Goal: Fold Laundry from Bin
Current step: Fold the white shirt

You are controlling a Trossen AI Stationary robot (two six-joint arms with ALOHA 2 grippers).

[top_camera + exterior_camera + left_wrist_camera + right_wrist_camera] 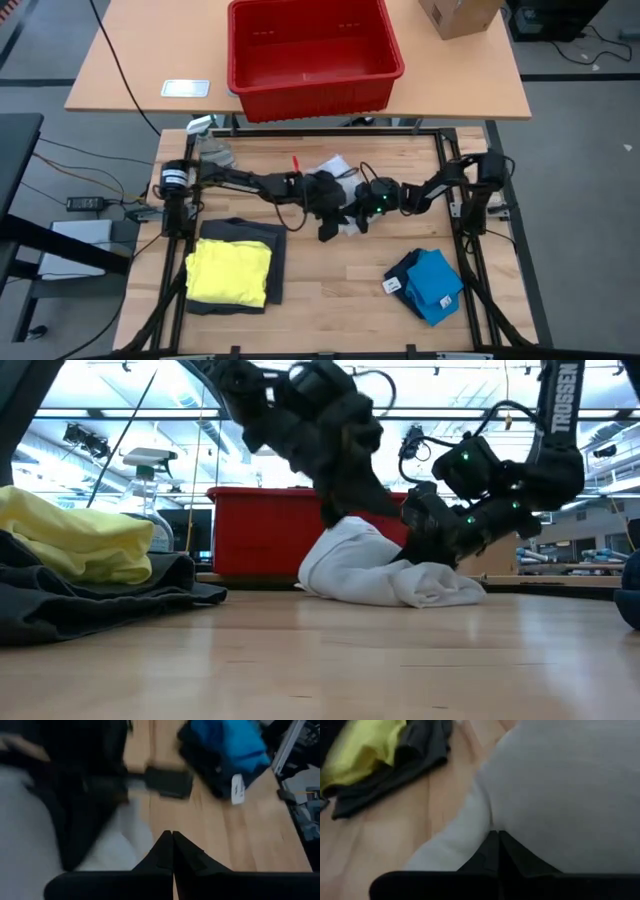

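Observation:
A white garment (370, 565) lies bunched in the middle of the work table, rising to a peak under my left gripper (340, 515), which is shut just above that peak. My right gripper (428, 550) is shut at the garment's right side, pointing toward the near left. A folded yellow garment (232, 270) lies on a dark grey one (272, 262) at the near left. A folded blue garment (430, 285) lies at the near right. The red bin (312, 55) stands on the far table. My left gripper is shut on nothing just above the white garment, slanting down from the left. The cloth lies below and beside the fingers. The fingers (162, 850) have no cloth between them in the wrist view. My right gripper meets the white garment at a crease (492, 822) just past its shut fingertips, slanting down from the right. One layer or several, I cannot tell. The cloth bulges over the fingers, and its lower part (440, 588) rests on the table.
A brown cardboard box (458, 15) and a small flat white thing (186, 88) sit on the far table beside the bin. A clear spray bottle stands at the work table's far left corner. Bare wood (330, 290) shows between the two folded piles.

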